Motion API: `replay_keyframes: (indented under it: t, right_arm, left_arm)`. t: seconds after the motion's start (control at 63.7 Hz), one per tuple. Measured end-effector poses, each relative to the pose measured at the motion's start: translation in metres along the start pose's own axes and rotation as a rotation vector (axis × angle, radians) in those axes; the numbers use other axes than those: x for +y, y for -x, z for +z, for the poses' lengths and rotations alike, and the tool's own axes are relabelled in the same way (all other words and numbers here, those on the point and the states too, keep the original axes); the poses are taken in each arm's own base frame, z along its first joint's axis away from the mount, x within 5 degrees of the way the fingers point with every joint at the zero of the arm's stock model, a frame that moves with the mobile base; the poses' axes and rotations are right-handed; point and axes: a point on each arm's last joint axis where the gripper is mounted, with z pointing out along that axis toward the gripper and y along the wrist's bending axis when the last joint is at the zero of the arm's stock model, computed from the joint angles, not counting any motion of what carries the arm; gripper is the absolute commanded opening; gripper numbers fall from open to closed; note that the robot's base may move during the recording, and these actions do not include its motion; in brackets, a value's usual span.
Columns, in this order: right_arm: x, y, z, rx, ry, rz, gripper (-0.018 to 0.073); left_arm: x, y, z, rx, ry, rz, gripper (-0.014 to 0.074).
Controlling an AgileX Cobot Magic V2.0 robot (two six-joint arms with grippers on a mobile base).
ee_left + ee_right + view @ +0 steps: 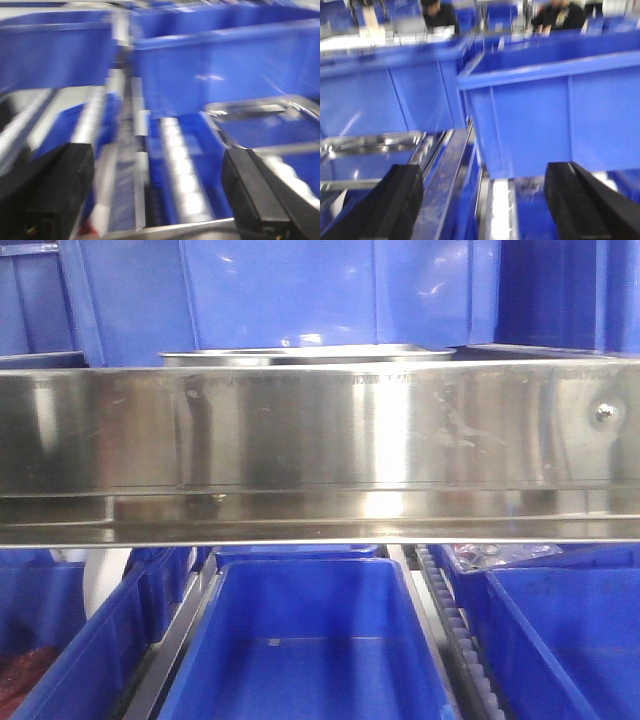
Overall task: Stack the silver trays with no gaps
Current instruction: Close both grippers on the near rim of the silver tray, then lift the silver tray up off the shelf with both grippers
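Silver tray [305, 356]: from the front camera you saw only its thin shiny rim, level, on the upper shelf level. Whether one tray or several nested lay there, you could not tell.
Steel rail [320, 430]: it ran across the whole front view, just in front of the tray and below its rim, hiding the tray's body.
Screw [604, 412]: it sat in the rail, well to the right of the tray.
Upper blue bins [290, 290]: they stood right behind the tray and on both sides of it.
Lower blue bin [310, 640]: it sat open under the tray, one level down, with more bins on either side.
Left gripper [156, 165]: you had its jaws spread wide with nothing between them. The tray [265, 125] lay ahead and to the right, apart from the right finger [260, 195]. This view was blurred.
Right gripper [482, 172]: its jaws were also wide apart and held nothing. The tray [370, 145] lay ahead and to the left, beyond the left finger [395, 200].
Large blue bin [555, 110]: in the right wrist view it stood to the right of the tray, past a shiny strip.
People [440, 15]: two sat far behind the tray, blurred.
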Motion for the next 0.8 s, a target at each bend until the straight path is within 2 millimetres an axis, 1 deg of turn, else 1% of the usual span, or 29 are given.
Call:
replay_keyframes:
  t: [0.141,0.22,0.345,0.424,0.486,0.518,0.612,0.706,0.737,0.753,0.8]
  right_arm:
    - [0.011,0.02,0.023,0.083,0.08,0.0,0.0601]
    - [0.023,0.033,0.037,0.131,0.154,-0.033,0.0601]
    - [0.05,0.043,0.068,0.266,0.278,-0.083,0.0592]
    - [0.067,0.046,0.091,0.371,0.322,-0.111,0.0592]
    - [0.078,0.047,0.11,0.452,0.336,-0.127,0.0592]
    - [0.085,0.047,0.124,0.51,0.336,-0.137,0.0592]
    - [0.097,0.047,0.156,0.629,0.327,-0.155,0.0592]
    - [0.107,0.045,0.189,0.724,0.293,-0.16,0.0592]
    - [0.11,0.048,0.197,0.735,0.278,-0.155,0.0592]
    - [0.11,0.045,0.203,0.757,0.264,-0.158,0.0592]
    - [0.113,0.047,0.214,0.776,0.231,-0.142,0.0592]
  left_arm:
    - [-0.014,0.023,0.021,0.053,-0.177,0.091,0.0444]
    - [-0.025,0.034,0.039,0.108,-0.271,0.125,0.0444]
    - [-0.049,0.051,0.074,0.183,-0.399,0.164,0.0444]
    - [-0.064,0.059,0.102,0.245,-0.444,0.163,0.0444]
    - [-0.072,0.066,0.122,0.29,-0.455,0.128,0.0444]
    - [-0.077,0.071,0.135,0.321,-0.457,0.11,0.0444]
    - [-0.084,0.077,0.166,0.405,-0.432,0.069,0.0443]
    - [-0.088,0.079,0.194,0.497,-0.365,0.003,0.0443]
    - [-0.089,0.078,0.204,0.522,-0.34,-0.014,0.0443]
    - [-0.089,0.078,0.208,0.538,-0.322,-0.023,0.0443]
    - [-0.09,0.075,0.221,0.573,-0.277,-0.036,0.0443]
